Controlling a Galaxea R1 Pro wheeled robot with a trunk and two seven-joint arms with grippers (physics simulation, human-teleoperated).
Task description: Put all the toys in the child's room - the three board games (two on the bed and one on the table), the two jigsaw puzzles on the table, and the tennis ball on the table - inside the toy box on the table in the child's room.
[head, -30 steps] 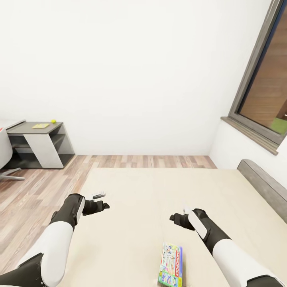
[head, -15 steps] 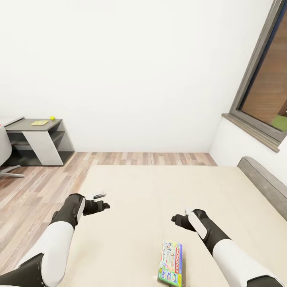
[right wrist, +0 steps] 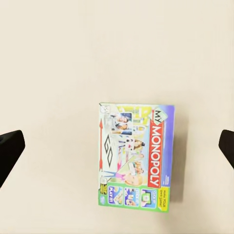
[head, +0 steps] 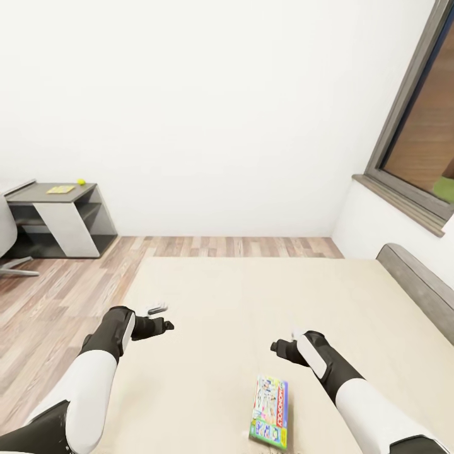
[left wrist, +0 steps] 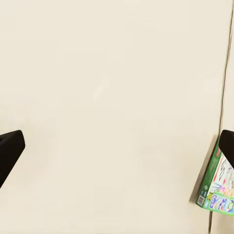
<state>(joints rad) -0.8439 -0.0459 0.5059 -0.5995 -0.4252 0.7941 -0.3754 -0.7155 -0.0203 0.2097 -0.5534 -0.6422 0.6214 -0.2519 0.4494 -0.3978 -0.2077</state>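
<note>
A colourful Monopoly board game point(head: 270, 413) lies flat on the beige bed point(head: 252, 296), close to me and just below my right forearm. My right gripper point(head: 284, 338) hovers open above the bed, and the game box point(right wrist: 134, 155) sits between its spread fingertips point(right wrist: 9, 148) in the right wrist view. My left gripper point(head: 162, 317) is open over bare mattress near the bed's left side, with the game's edge point(left wrist: 218, 187) off to one side. Far off at the left, a tennis ball point(head: 81, 181) and a flat yellow puzzle point(head: 60, 189) rest on a grey table point(head: 31, 192).
A grey headboard point(head: 416, 284) bounds the bed on the right, under a dark-framed window point(head: 416, 126). Wooden floor point(head: 57, 296) runs between the bed and the table. Part of a white chair point(head: 6, 233) shows at the left edge.
The whole picture has shifted slightly, so the camera moved; the table and the game box sit a little higher in view. Both arms hold the same pose.
</note>
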